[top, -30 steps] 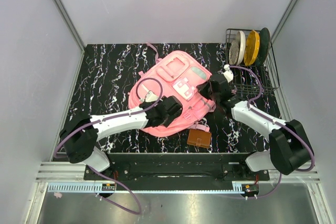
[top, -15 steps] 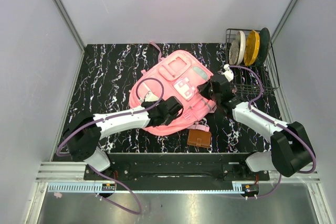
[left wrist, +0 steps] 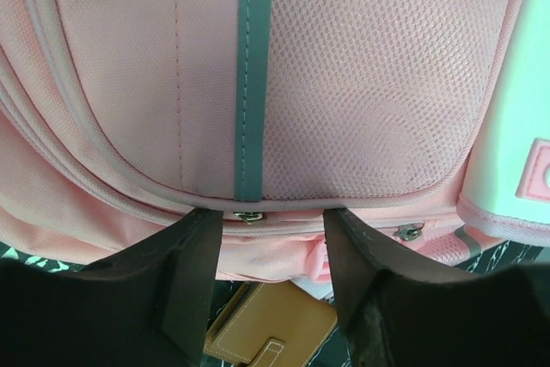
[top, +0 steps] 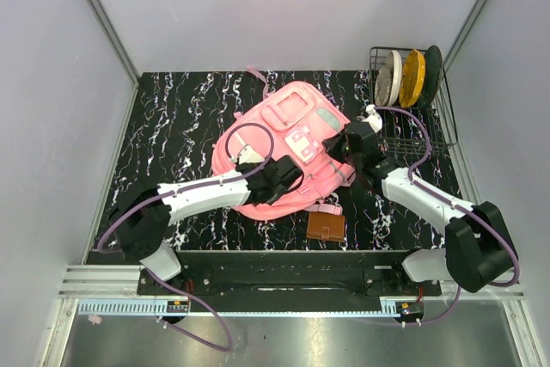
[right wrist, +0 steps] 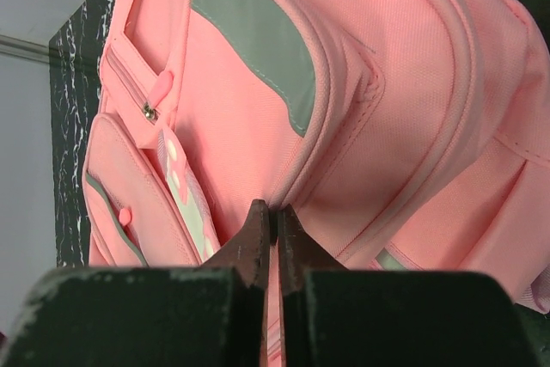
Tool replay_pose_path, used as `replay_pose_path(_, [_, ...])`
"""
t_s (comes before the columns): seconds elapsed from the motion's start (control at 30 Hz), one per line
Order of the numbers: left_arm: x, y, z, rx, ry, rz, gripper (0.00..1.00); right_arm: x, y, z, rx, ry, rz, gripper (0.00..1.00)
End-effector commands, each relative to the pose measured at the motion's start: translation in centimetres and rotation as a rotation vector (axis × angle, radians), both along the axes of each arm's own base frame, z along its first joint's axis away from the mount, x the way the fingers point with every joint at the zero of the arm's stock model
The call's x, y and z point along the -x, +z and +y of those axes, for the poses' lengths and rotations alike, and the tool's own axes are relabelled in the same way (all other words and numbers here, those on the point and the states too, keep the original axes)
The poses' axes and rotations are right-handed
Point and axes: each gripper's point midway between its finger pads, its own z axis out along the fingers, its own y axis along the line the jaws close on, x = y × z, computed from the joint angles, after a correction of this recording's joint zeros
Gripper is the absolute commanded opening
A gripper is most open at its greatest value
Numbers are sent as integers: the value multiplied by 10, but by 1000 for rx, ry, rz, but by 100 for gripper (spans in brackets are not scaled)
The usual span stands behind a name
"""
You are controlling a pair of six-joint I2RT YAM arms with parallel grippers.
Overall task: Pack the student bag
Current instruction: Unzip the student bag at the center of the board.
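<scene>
We note the student bag [top: 288,139] lying pockets-up at the middle of the black marbled table [top: 172,126]. The left gripper [left wrist: 266,212] sits at the near rim of the bag's mesh pocket [left wrist: 369,83], fingers spread, with a zip pull [left wrist: 249,216] between the tips. The right gripper [right wrist: 273,210] has its fingers pressed together at a seam on the bag's right side; we cannot tell whether fabric is caught. A brown wallet [top: 326,227] lies just nearside of the bag. A wire rack [top: 430,139] stands at the far right corner.
</scene>
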Motion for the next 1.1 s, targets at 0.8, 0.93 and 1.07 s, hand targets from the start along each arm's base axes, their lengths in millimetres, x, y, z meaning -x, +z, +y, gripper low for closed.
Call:
replay_pose_path(0.8, [-21,-7,37,-155,126,-63,58,-2,49,4,2,38,-144,0])
replay_pose_path(0.93, [-27,-3,30,-149,113,-80,47,-1,48,5,3,42,-141,0])
replay_pose_path(1.07, [-31,-5,23,-154,100,-79,37,0,49,4,7,44,-144,0])
